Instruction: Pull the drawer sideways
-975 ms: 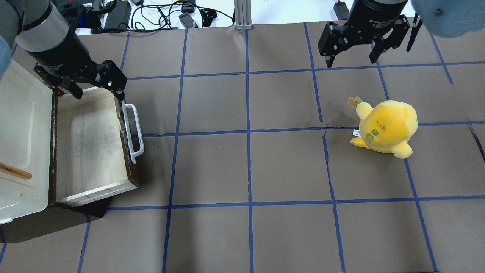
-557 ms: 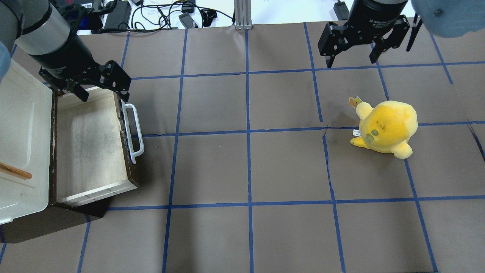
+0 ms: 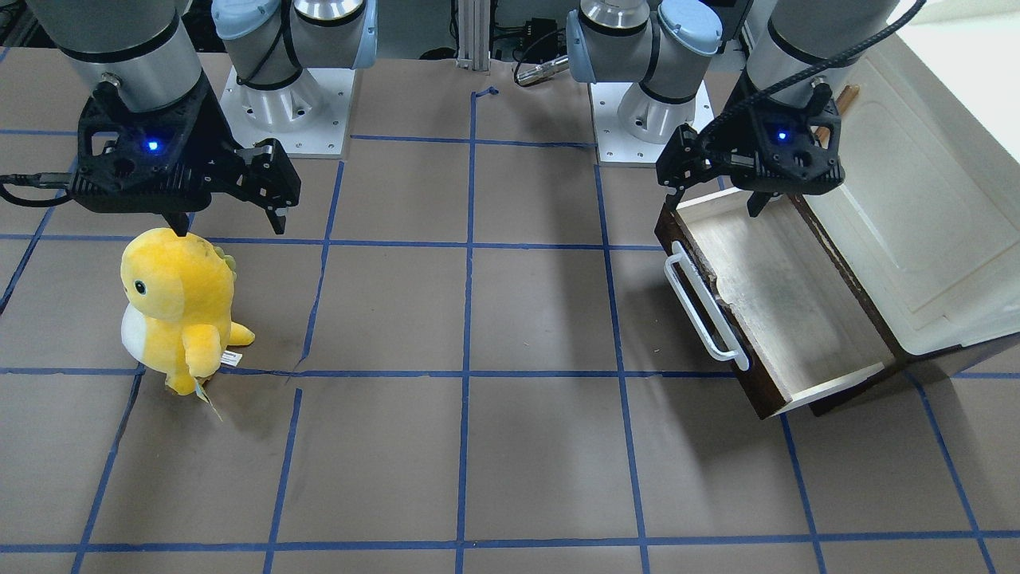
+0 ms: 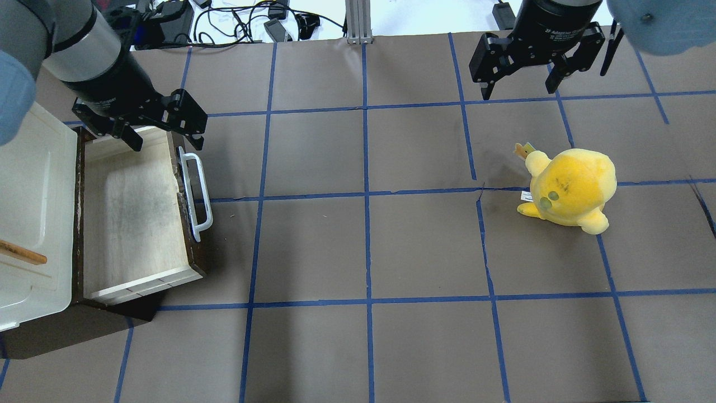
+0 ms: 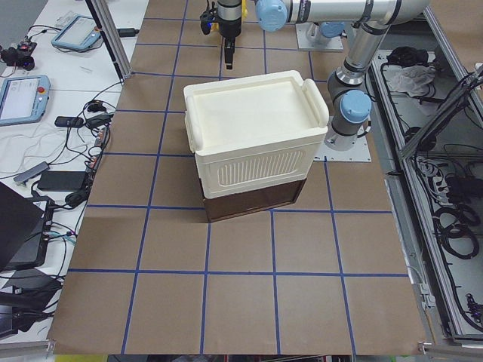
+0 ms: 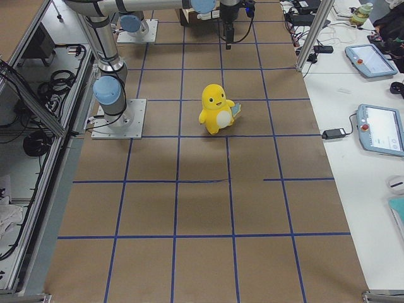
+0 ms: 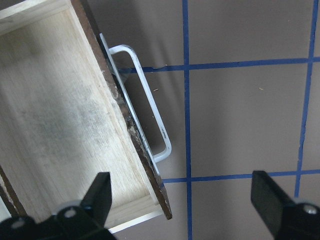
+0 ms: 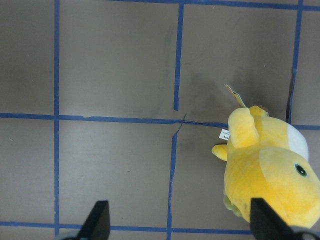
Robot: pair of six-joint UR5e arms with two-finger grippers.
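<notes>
Above one end of the drawer [image 4: 134, 212], your left gripper [image 4: 166, 137] hangs with its jaws wide apart, holding nothing; one jaw is over the pale wood inside, the other out past the dark front. You see the drawer standing open from the cream cabinet [image 4: 33, 184] at the bench's [image 4: 363, 252] left end, its white bar handle [image 4: 197, 190] untouched. Your right gripper [image 4: 520, 89] hovers well apart, jaws also spread and empty, near the yellow plush toy [image 4: 570, 187] that stands on the bench.
</notes>
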